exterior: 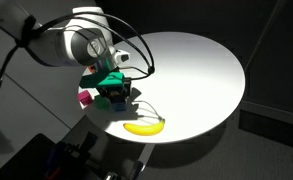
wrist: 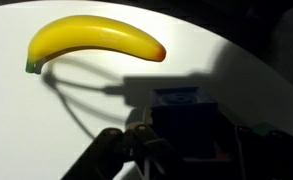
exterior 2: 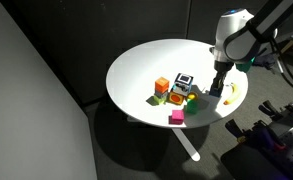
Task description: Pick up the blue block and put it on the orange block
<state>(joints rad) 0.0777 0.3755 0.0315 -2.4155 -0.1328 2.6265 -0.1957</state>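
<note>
In the wrist view a dark blue block (wrist: 186,120) sits between my gripper's (wrist: 183,150) two fingers, in shadow, above the white table. In an exterior view my gripper (exterior 2: 221,86) hangs close to the banana (exterior 2: 229,93), apart from the block cluster. The orange block (exterior 2: 162,85) sits at the far side of that cluster, on top of another block. In an exterior view my gripper (exterior: 114,90) covers most of the cluster. The orange block does not show in the wrist view.
The round white table (exterior 2: 146,60) also bears a dark block with a white-and-black label (exterior 2: 183,80), a green block (exterior 2: 191,98) and a pink block (exterior 2: 176,116). The banana (wrist: 91,42) lies just beyond the gripper, near the table edge (exterior: 176,135).
</note>
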